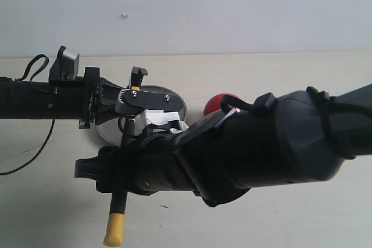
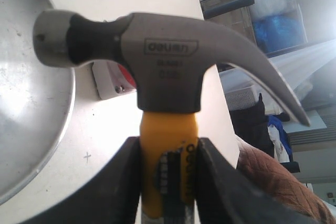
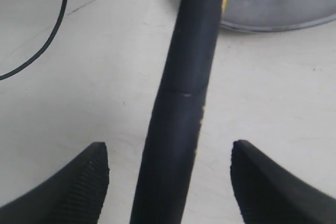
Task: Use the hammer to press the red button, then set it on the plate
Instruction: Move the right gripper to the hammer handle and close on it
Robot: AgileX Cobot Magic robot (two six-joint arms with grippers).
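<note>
The left gripper is clamped on the hammer, its two dark fingers pressed against either side of the yellow neck just below the dark metal head. In the left wrist view the striking face points toward the plate and the claw curves away from it. The right gripper stands wide open, its ribbed fingers well apart on either side of the hammer's black handle and touching neither side of it, so it holds nothing. In the exterior view the left arm reaches in from the left and the bulky right arm crosses from the right in front of it, hiding most of the handle. Only the lower shaft and the yellow end show below the right arm. The hammer hangs clear of the table. The silver plate lies behind the left gripper, largely covered by it, and the red button sits just beside the plate on the right of that view, its dome half hidden by the right arm. The left wrist view shows the button's light-grey base close to the plate's rim. A thin black cable trails over the pale tabletop near the left arm.
</note>
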